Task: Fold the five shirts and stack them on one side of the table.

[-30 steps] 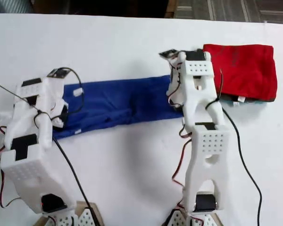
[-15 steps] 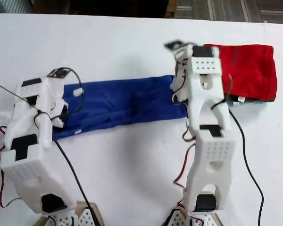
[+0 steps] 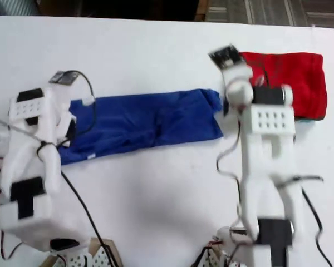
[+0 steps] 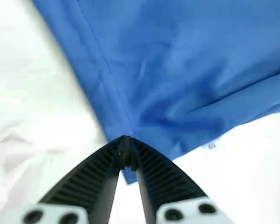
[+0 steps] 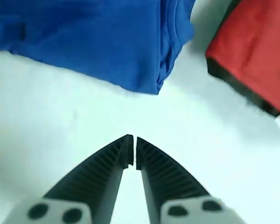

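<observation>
One red shirt (image 3: 292, 83) lies folded atop a darker garment (image 5: 238, 86) just beside the blue shirt (image 3: 145, 125), a long half-folded strip on the tabletop (image 3: 156, 194). My left gripper (image 4: 126, 149) jaws hover empty above its other end; my right gripper (image 5: 133, 151) jaws hover nearby, closed and empty. I judge the blue one needs further folding.

The white table (image 3: 156, 50) carries two things of cloth. A blue shirt (image 3: 145, 122), folded into a long strip, lies flat across the middle of the table, with its length going from the left side toward the right side. A small white label (image 3: 91, 157) shows at its near edge. Toward the far right corner lies a pile of folded shirts with a red shirt (image 3: 295, 78) on top and darker cloth (image 3: 303, 118) under it. The strip and the pile are near each other but apart, with bare table between them.
</observation>
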{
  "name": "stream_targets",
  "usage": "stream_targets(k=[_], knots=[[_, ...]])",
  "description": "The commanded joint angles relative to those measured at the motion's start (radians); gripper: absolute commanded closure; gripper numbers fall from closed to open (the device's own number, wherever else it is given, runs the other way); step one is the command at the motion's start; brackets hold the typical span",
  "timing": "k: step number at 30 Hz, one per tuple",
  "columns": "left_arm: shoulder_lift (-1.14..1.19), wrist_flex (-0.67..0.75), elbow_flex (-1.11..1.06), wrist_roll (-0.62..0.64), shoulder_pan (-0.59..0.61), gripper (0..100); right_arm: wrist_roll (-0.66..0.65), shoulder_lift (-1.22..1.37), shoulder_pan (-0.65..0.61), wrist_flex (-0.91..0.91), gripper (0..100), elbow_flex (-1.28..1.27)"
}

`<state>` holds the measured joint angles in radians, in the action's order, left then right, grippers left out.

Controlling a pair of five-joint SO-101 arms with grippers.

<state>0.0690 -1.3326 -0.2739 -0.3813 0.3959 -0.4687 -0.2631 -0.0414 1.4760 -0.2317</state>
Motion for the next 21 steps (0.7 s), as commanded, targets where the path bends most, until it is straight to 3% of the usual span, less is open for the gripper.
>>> stream_targets(k=[1,4,8,21], knots=[[-0.143,0.032,-0.036,0.012,0.04,97,-0.006,-0.249,0.054,-0.156,97.9,-0.359],[-0.135,0.104,-0.059,0.014,0.097,90,-0.006,-0.406,0.094,-0.255,98.0,-0.594],[-0.046,0.146,-0.022,0.015,0.141,70,-0.061,-0.564,0.151,-0.292,98.0,-0.796],[0.313,0.083,0.28,0.242,0.135,72,-0.238,-0.8,0.426,-0.292,98.0,-0.991]])
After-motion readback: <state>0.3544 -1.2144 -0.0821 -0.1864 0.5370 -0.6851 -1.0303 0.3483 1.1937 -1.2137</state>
